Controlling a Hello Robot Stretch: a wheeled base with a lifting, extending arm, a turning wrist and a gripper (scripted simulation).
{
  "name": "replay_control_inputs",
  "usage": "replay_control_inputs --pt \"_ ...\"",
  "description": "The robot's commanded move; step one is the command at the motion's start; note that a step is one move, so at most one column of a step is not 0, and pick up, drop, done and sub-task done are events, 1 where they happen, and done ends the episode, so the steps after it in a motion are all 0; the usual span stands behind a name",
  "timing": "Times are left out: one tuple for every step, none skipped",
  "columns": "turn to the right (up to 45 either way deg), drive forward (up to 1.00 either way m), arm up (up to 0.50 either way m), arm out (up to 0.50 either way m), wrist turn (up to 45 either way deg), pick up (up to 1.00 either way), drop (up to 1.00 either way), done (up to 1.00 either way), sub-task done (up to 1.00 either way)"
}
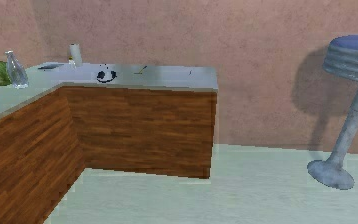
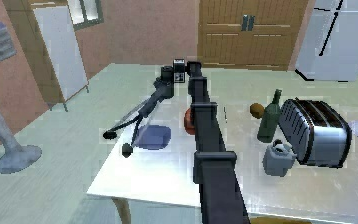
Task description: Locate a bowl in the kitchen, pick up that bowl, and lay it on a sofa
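Observation:
A shallow blue-purple bowl (image 2: 155, 136) lies on the white table (image 2: 157, 185), left of the arm's dark bar (image 2: 212, 150). The gripper (image 2: 120, 142) slants down and left from the wrist, and its thin fingers end at the table's left edge, just left of the bowl. I cannot tell whether it touches the bowl or holds anything.
On the table stand a toaster (image 2: 317, 128), a green bottle (image 2: 272, 115), a grey mug (image 2: 280, 158) and a small red thing (image 2: 186, 118). A fridge (image 2: 337, 40) and wooden doors (image 2: 249, 30) are beyond. Ahead is an L-shaped wooden counter (image 1: 137, 125), with a stool (image 1: 343, 110) to its right.

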Motion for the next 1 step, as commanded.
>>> replay_control_inputs --pt "0.0 0.00 0.00 0.00 45.0 0.00 0.00 0.00 0.00"
